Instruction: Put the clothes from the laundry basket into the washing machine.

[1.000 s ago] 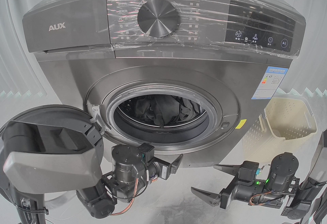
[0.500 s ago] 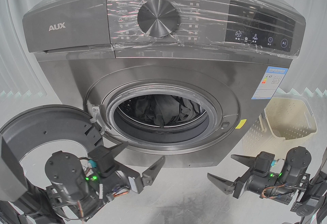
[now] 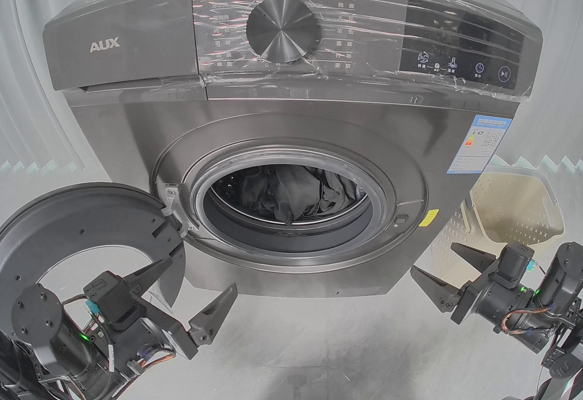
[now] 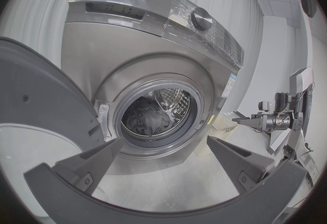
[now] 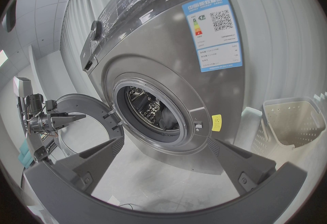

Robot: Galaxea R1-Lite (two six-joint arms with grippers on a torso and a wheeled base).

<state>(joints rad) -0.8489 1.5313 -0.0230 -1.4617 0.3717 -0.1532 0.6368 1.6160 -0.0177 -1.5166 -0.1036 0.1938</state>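
The grey washing machine stands with its round door swung open to the left. Dark clothes lie bunched inside the drum, also visible as dark clothes in the left wrist view. A cream laundry basket stands to the right of the machine, and what I can see of its inside holds no clothes. My left gripper hangs open and holds nothing, low in front of the door. My right gripper is open and holds nothing, just in front of the basket.
Pale curtains hang behind the machine. Bare grey floor stretches between my two arms in front of the drum opening. The open door takes up the space at the left.
My left arm has drawn back from below the drum opening, up and to the left. My right arm has moved right and up, nearer the basket. Both grippers have stayed open.
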